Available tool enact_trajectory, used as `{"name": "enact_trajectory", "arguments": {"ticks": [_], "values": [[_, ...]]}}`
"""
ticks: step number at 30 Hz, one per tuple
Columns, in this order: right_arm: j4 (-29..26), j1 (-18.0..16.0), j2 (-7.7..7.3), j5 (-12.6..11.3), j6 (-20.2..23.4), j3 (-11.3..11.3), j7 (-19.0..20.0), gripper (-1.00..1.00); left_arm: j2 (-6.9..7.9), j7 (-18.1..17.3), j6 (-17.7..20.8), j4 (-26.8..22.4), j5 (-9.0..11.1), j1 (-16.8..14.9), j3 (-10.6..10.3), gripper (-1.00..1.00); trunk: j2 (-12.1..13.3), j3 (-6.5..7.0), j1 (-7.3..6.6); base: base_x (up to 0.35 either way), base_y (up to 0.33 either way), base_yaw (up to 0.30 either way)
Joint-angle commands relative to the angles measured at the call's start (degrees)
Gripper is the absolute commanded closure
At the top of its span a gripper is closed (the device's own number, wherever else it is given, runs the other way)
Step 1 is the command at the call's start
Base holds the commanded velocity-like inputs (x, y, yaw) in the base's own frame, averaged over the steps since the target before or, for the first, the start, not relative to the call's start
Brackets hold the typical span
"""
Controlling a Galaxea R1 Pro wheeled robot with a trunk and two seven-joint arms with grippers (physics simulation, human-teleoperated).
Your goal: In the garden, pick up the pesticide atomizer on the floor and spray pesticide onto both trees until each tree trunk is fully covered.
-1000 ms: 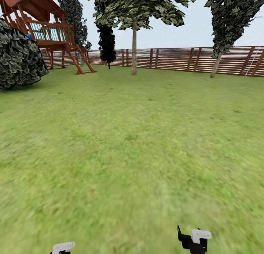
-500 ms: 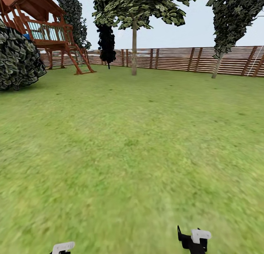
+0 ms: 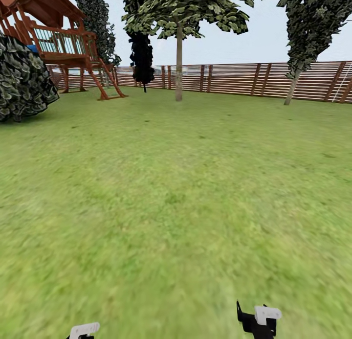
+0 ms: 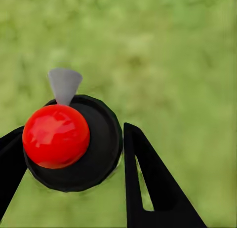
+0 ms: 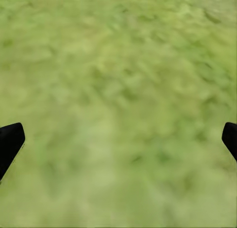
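Note:
The pesticide atomizer (image 4: pixel 94 154), a round black body with a glossy red ball cap and a grey cone nozzle, sits between the black fingers of my left gripper (image 4: pixel 74 132), which is shut on it above the grass floor (image 3: pixel 166 197). My left gripper (image 3: pixel 84 330) and right gripper (image 3: pixel 259 320) peek in at the head view's lower edge. The right gripper (image 5: pixel 121 134) is open with nothing but grass between its fingers. A tree with a pale straight trunk (image 3: pixel 179 65) stands far ahead by the fence.
A brown slat fence (image 3: pixel 234 79) closes the lawn's far side. A wooden playhouse (image 3: pixel 63 45) and a dark leafy bush (image 3: pixel 22 79) stand far left. A black thin tree (image 3: pixel 142 55) and a leaning dark-leaved tree (image 3: pixel 303 40) are near the fence.
The whole head view has shifted slightly, with the bush sliding left and the right tree sliding right, so the camera moved. Both grippers keep their places in the picture.

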Motion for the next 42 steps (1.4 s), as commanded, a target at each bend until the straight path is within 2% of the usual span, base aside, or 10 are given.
{"name": "enact_trajectory", "arguments": {"ticks": [1, 32, 42], "values": [[0.02, 0.0, 0.0, 0.0, 0.0, 0.0, 0.0, -1.0, 0.0, 0.0, 0.0, -0.02, 0.01, 0.02, 0.0, 1.0, 0.0, 0.0, 0.0, 0.338, 0.0, 0.0], [-0.02, -0.01, 0.0, 0.0, 0.0, 0.0, 0.09, -1.0, 0.0, 0.01, 0.09, -0.08, 0.02, -0.01, 0.0, 1.0, 0.0, 0.0, 0.0, 0.338, 0.0, -0.001], [0.0, 0.0, 0.0, 0.0, 0.02, 0.0, 0.09, -1.0, 0.0, 0.01, 0.0, -0.08, 0.05, -0.02, 0.0, 1.0, 0.0, 0.0, 0.0, 0.338, 0.0, -0.11]]}}
